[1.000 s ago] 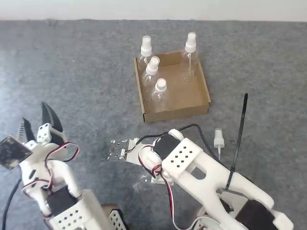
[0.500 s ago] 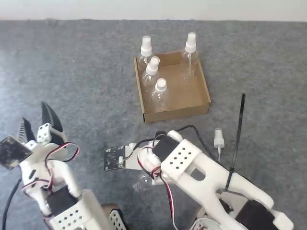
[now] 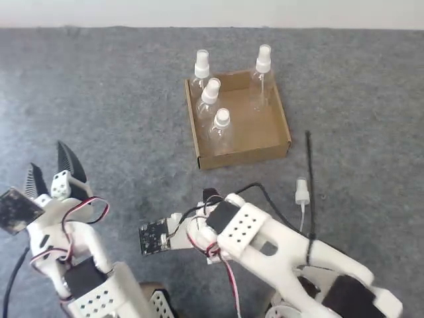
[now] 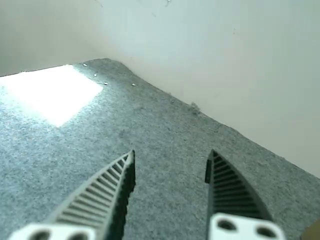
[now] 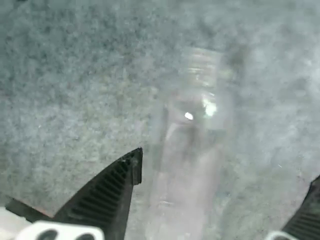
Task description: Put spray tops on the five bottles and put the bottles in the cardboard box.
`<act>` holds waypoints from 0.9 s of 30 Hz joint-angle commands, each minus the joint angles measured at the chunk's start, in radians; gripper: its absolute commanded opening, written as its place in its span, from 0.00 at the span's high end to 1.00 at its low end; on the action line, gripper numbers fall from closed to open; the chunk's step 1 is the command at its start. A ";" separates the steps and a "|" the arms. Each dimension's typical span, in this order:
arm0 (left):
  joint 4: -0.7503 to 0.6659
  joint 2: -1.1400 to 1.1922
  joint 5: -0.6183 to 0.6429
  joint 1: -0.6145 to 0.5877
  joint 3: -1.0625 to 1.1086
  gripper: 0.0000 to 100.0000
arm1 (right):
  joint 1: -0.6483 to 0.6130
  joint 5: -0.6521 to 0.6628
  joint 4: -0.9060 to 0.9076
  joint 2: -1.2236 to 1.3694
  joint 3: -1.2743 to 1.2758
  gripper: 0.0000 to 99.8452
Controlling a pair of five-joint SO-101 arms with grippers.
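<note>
High view: capped bottles (image 3: 218, 129) stand in the cardboard box (image 3: 242, 158). A loose spray top (image 3: 302, 192) lies on the tabletop (image 3: 99, 86) just beside the right arm (image 3: 285, 245).

Left wrist view: left end effector (image 4: 170, 160) part open, above the tabletop, holding nothing.

Right wrist view: right end effector (image 5: 227, 167) spread wide. An uncapped bottle (image 5: 190, 150) lies on its side between the fingers.

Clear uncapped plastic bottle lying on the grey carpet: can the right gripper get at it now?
Probably yes: the open right gripper hangs over the clear plastic bottle, nothing between them.
</note>
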 commanded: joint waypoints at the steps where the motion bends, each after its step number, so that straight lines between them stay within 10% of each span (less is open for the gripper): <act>1: -0.034 -0.012 0.009 -0.005 -0.008 0.79 | -0.019 0.009 -0.013 0.113 -0.055 0.55; 13: -0.034 -0.012 0.009 -0.005 -0.008 0.79 | -0.015 0.009 0.116 0.341 -0.273 0.90; 27: -0.034 -0.012 0.009 -0.005 -0.008 0.79 | 0.119 0.008 0.275 0.338 -0.351 0.91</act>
